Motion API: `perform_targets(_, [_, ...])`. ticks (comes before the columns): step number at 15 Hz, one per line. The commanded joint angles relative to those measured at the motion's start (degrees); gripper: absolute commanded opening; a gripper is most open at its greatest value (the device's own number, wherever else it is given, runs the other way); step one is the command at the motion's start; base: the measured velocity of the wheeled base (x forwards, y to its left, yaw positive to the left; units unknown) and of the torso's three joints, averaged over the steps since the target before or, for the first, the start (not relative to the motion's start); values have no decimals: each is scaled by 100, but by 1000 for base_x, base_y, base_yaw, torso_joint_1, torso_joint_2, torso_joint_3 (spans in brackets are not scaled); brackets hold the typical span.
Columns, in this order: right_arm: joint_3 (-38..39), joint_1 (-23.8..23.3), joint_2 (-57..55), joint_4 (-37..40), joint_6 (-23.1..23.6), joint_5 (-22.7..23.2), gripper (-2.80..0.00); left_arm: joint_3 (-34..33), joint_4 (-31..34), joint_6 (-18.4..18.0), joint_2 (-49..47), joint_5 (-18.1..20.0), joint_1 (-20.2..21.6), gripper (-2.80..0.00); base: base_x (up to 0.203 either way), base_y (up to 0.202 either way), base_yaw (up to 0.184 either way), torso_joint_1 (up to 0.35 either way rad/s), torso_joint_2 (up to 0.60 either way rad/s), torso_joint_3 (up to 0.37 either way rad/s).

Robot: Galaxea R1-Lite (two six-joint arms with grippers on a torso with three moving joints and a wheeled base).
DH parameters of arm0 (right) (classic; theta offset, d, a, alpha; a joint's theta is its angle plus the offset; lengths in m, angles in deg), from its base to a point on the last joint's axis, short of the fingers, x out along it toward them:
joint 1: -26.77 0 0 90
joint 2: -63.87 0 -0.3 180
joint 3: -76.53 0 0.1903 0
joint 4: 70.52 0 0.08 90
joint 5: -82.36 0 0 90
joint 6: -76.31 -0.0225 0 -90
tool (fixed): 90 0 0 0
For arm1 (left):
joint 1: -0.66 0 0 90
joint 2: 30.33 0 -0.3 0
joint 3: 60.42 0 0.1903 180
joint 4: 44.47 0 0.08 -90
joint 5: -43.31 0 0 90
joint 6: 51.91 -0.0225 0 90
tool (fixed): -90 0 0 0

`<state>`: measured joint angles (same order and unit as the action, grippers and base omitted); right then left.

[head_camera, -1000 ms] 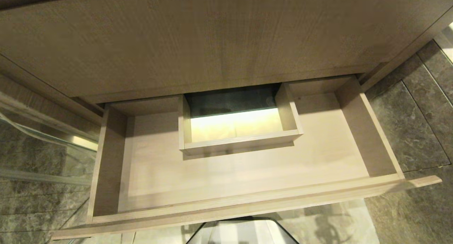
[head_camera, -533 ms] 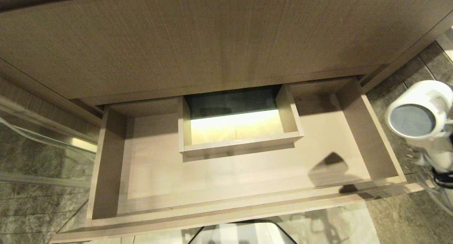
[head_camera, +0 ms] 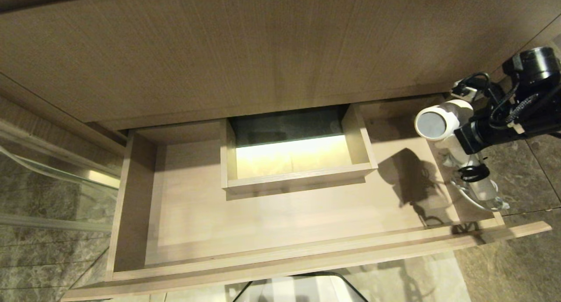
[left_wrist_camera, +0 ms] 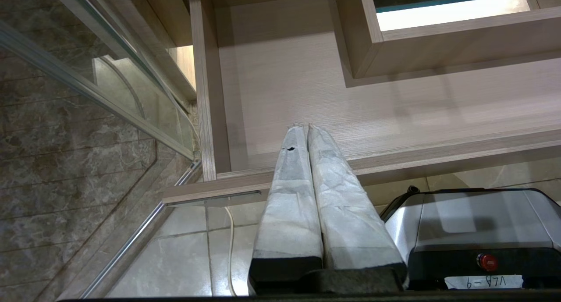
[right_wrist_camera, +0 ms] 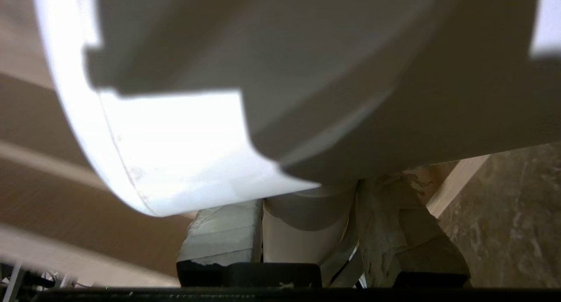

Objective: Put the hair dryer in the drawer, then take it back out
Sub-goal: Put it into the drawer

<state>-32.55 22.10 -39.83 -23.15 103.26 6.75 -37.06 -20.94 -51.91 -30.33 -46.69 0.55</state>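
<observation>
The right gripper [head_camera: 460, 137] is clamping the hair dryer [head_camera: 442, 122] by its handle, partly closed, above the drawer [head_camera: 271, 218].

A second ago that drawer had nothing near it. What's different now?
The right gripper, jaws clamped on the handle of the white hair dryer with its dark grey round end, has come in from the right and now holds it over the right end of the open light wood-grain drawer. The dryer's shadow fell onto the drawer floor. The drawer remains open and bare inside; the left gripper hasn't moved.
</observation>
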Motion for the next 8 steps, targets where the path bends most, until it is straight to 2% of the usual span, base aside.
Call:
perform_targets(1, [-484, -177, -1088, 3, 29, -45, -280, -7, 2, 0, 0, 0, 2, -280, 0, 0, 0, 0, 0, 0])
perform_targets(4, [-759, -247, -1713, -71, 119, -94, -280, -1, 2, 0, 0, 0, 2, -280, 0, 0, 0, 0, 0, 0])
perform_targets(8, [-1218, -245, -2387, -597, 141, -103, -280, -3, 2, 0, 0, 0, 2, -280, 0, 0, 0, 0, 0, 0])
